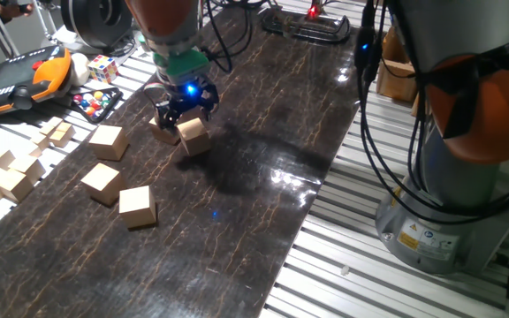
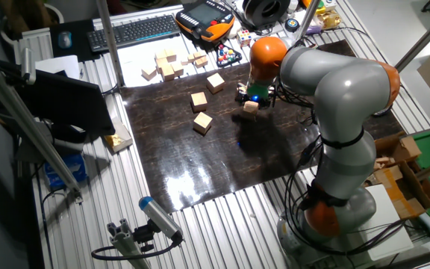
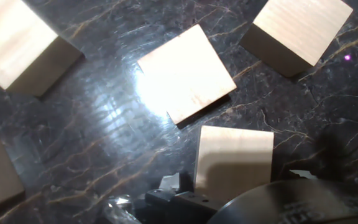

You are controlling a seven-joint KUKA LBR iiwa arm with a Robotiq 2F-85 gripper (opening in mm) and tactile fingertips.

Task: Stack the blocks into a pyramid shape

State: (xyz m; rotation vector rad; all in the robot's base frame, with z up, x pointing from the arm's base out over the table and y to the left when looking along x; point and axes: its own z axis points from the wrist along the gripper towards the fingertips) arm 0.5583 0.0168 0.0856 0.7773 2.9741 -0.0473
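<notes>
Claw [image 1: 186,108]: open over a block [image 1: 193,135], raised off the table [image 1: 263,132].
Second block [image 1: 163,131]: just beside the claw.
Three blocks [image 1: 109,141] [image 1: 102,183] [image 1: 137,206]: apart, left of it.

One fixed view: low and close at the counter's [image 1: 263,177] edge, facing along the dark mat toward the clutter.
Other fixed view: high and far, looking down from an adjacent side.
Hand view: straight down, very near.
Shared: mat, blocks [image 1: 137,206].
</notes>
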